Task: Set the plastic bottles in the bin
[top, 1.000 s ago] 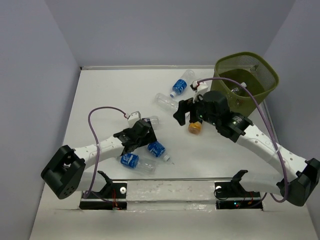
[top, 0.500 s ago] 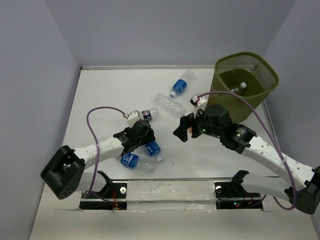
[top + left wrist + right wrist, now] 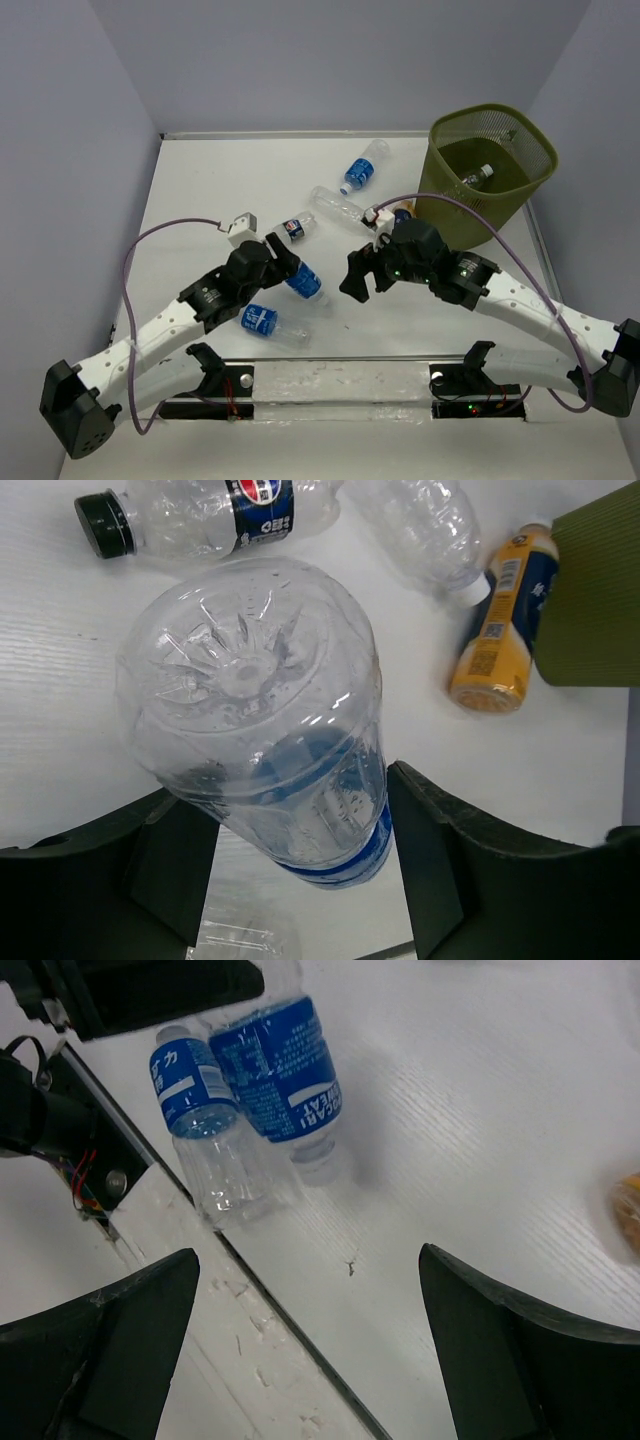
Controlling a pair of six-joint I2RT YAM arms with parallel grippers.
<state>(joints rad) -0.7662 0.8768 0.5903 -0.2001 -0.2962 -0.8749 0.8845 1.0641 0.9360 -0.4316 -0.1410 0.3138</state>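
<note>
My left gripper [image 3: 292, 272] is shut on a clear blue-labelled plastic bottle [image 3: 304, 282], held tilted above the table; in the left wrist view its base [image 3: 262, 695] fills the space between my fingers [image 3: 440, 860]. My right gripper [image 3: 352, 283] hangs open just right of it, over bare table [image 3: 310, 1350]. The olive mesh bin [image 3: 520, 135] stands at the far right with one bottle [image 3: 478, 175] inside. On the table lie a blue-labelled bottle [image 3: 362, 168], a clear one [image 3: 340, 207], a dark-capped one [image 3: 295, 228], another blue-labelled one [image 3: 265, 321], and an orange one [image 3: 500, 620] by the bin.
A metal rail [image 3: 340, 380] runs along the table's near edge, seen close below my right gripper [image 3: 260, 1360]. Grey walls close off the left, back and right. The right arm's cable [image 3: 470, 205] loops in front of the bin.
My left gripper closed on the blue-labelled bottle and lifted it almost straight up. My right gripper, still open, swung from beside the bin down toward the table's near middle.
</note>
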